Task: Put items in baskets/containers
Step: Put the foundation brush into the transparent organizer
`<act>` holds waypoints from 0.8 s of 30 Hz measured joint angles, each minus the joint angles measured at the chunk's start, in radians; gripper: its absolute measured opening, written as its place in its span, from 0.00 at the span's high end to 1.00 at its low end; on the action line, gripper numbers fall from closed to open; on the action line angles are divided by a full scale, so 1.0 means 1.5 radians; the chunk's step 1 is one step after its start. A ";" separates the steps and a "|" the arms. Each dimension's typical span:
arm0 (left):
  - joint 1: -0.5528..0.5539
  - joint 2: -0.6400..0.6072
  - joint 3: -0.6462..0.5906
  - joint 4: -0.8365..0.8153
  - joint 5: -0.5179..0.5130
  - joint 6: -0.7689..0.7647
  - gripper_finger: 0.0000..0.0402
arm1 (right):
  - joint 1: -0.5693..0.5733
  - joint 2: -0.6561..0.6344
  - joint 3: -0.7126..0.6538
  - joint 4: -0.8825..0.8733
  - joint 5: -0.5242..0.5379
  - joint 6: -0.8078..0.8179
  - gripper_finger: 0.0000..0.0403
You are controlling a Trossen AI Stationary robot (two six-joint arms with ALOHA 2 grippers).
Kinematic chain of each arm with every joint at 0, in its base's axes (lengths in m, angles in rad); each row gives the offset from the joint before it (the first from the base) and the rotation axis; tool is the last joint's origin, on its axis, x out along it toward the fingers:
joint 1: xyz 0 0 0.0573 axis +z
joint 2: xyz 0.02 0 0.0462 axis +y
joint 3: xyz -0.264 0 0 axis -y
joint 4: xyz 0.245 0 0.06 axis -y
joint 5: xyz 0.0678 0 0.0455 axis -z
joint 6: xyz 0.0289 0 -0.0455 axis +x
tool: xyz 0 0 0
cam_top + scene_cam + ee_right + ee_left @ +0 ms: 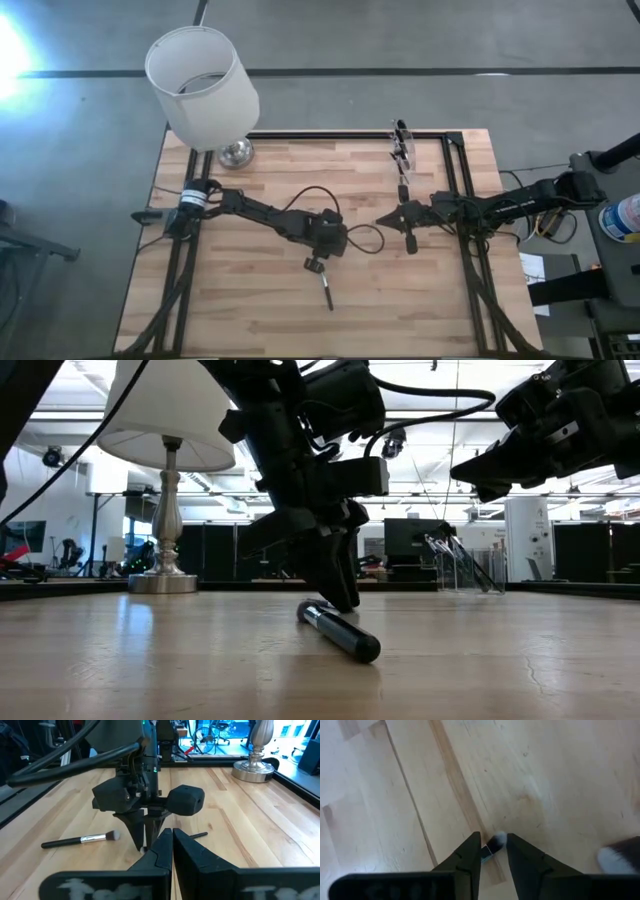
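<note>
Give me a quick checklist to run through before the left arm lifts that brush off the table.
1. Left gripper down at the brush: ok.
2. Fingers either side of the brush: ok.
3. Grip firm enough to lift: cannot tell.
4. Clear cup upright at the far edge: ok.
5. Right gripper shut, raised above the table, clear of the brush: ok.
6. Lamp out of the route to the cup: ok.

I work in a large open lab or workshop hall: my butcher-block counter sits in a black metal frame on a bare grey concrete floor. Beyond its edge I see a high ceiling with strip lights, dark partitions, and a bicycle parked behind.
</note>
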 joint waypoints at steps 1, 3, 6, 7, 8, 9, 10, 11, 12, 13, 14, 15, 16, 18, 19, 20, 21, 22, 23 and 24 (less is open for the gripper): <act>0.000 0.000 0.000 0.000 -0.001 0.000 0.78 | 0.000 0.000 0.000 0.001 0.000 0.000 0.98; 0.000 0.000 0.000 -0.001 -0.005 -0.002 0.80 | 0.000 0.000 0.000 0.001 0.000 0.000 0.98; -0.001 0.000 0.000 -0.009 -0.007 -0.005 0.88 | 0.000 0.000 0.000 0.001 0.000 0.001 0.98; -0.001 0.000 0.000 -0.011 -0.007 -0.005 0.91 | 0.000 0.000 0.000 0.001 0.000 0.001 0.98; -0.001 0.000 0.000 -0.013 -0.006 -0.006 0.95 | 0.000 0.000 0.000 0.001 0.000 0.001 0.98; -0.001 0.000 0.000 -0.014 -0.006 -0.011 0.97 | 0.000 0.000 0.000 0.001 0.000 0.001 0.98; -0.001 0.000 0.000 -0.015 -0.006 -0.012 0.98 | 0.000 0.000 0.000 0.001 0.000 0.001 0.98; -0.001 -0.002 0.000 -0.017 -0.006 -0.017 0.99 | 0.000 0.000 0.000 0.001 0.000 0.001 0.98; -0.001 -0.004 0.000 -0.020 -0.009 -0.025 0.99 | 0.000 0.000 0.000 0.001 0.000 0.001 0.98; -0.001 -0.010 -0.001 -0.027 -0.013 -0.033 0.99 | 0.000 0.000 0.000 0.001 0.000 0.001 0.98; 0.000 -0.015 -0.003 -0.037 -0.018 -0.043 0.99 | 0.000 0.000 0.000 0.001 0.000 0.001 0.98; 0.001 -0.023 -0.005 -0.046 -0.020 -0.049 1.00 | 0.000 0.000 0.000 0.001 0.000 0.001 0.98; 0.001 -0.031 -0.005 -0.045 -0.020 -0.054 1.00 | 0.000 0.000 0.000 0.001 0.000 0.001 0.98; 0.002 -0.055 -0.009 -0.037 -0.020 -0.067 1.00 | 0.000 0.000 -0.001 0.001 0.000 0.000 0.98; 0.002 -0.072 -0.015 -0.035 -0.020 -0.074 1.00 | 0.000 0.000 -0.002 0.000 0.000 0.000 0.98; 0.001 -0.087 -0.023 -0.027 -0.020 -0.081 1.00 | 0.000 0.000 -0.004 0.000 0.000 0.000 0.98; 0.002 -0.105 -0.038 -0.008 -0.023 -0.088 1.00 | 0.000 0.000 -0.004 0.000 0.000 0.000 0.98; 0.001 -0.123 -0.057 0.013 -0.029 -0.094 1.00 | 0.000 0.000 -0.005 0.000 0.000 0.000 0.98; 0.001 -0.143 -0.079 0.033 -0.034 -0.103 1.00 | 0.000 0.000 -0.006 0.000 0.000 -0.002 0.98; 0.002 -0.165 -0.105 0.061 -0.035 -0.114 1.00 | 0.000 0.000 -0.006 0.000 0.000 -0.002 0.98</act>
